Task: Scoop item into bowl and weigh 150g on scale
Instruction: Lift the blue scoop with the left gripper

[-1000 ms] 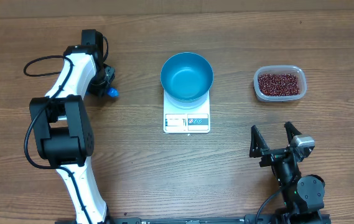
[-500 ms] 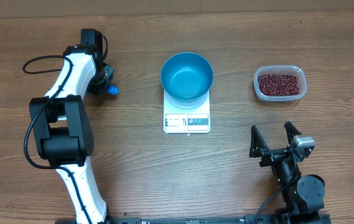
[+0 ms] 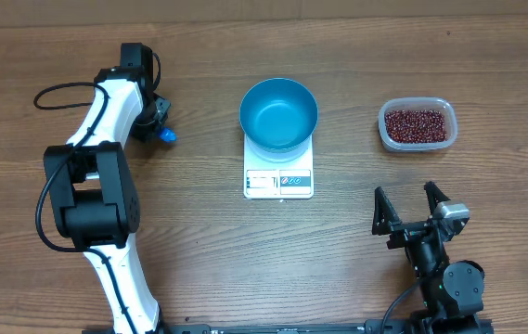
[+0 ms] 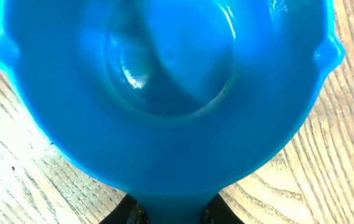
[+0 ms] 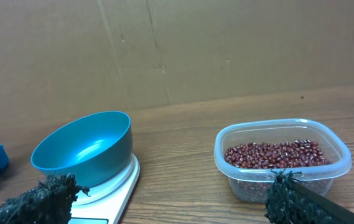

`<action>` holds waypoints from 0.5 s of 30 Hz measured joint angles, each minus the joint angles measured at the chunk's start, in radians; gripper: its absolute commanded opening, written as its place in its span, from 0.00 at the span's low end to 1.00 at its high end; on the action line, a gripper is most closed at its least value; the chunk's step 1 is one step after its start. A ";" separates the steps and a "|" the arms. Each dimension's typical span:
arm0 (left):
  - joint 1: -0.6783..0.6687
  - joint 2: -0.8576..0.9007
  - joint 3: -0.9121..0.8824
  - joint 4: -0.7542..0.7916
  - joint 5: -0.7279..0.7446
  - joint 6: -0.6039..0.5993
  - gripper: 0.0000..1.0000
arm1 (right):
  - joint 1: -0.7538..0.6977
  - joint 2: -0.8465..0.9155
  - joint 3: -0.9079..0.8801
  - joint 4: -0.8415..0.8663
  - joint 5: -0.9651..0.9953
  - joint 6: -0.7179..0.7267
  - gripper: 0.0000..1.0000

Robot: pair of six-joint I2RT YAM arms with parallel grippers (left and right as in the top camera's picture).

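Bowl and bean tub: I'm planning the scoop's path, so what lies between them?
Nothing: bare table between the bowl and the tub, plain in the overhead view.

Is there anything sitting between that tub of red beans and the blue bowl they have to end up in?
Nothing visible does. Between the clear tub of beans and the blue bowl on the scale there is only bare table.

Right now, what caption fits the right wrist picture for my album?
Empty blue bowl on the white scale, red beans waiting in a clear tub beside it.
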 measured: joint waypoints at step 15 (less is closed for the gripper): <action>-0.008 0.000 0.231 -0.225 0.050 0.035 0.04 | 0.000 0.000 0.000 0.001 0.000 0.000 1.00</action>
